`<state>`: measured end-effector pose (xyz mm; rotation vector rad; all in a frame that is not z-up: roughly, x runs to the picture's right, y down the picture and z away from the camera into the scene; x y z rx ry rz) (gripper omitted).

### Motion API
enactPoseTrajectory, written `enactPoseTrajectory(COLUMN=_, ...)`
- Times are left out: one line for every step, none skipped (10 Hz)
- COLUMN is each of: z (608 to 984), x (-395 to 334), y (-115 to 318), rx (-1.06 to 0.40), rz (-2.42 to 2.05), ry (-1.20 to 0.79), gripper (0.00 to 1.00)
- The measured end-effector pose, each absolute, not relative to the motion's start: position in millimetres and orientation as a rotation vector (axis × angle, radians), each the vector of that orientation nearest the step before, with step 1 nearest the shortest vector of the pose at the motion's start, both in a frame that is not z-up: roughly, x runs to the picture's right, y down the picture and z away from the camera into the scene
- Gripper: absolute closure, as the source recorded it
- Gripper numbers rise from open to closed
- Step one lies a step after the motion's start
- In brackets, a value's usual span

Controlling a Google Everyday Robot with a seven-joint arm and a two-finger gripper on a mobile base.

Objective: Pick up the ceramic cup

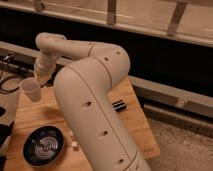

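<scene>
The ceramic cup (pixel 31 90) is a small whitish cup without a handle, slightly tilted, at the far left corner of the wooden table (pixel 135 125). My gripper (pixel 41 78) is at the end of the cream arm, right against the cup's upper right rim. The arm's wrist hides where the gripper meets the cup, so whether it holds the cup does not show. Whether the cup rests on the table or hangs above it is also unclear.
A dark round bowl (pixel 44 146) sits at the table's front left. A small black object (pixel 118 105) lies at mid right, and a small white piece (pixel 75 145) beside the arm. Black cables (pixel 7 82) run left of the table. A dark wall with a rail stands behind.
</scene>
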<state>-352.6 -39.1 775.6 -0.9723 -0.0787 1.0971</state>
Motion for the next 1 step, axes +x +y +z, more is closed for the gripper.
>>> enactPoseTrajectory(z=775.0, x=-352.4, y=-40.2, rx=-0.972, rz=1.096, ry=-0.081, gripper=0.83)
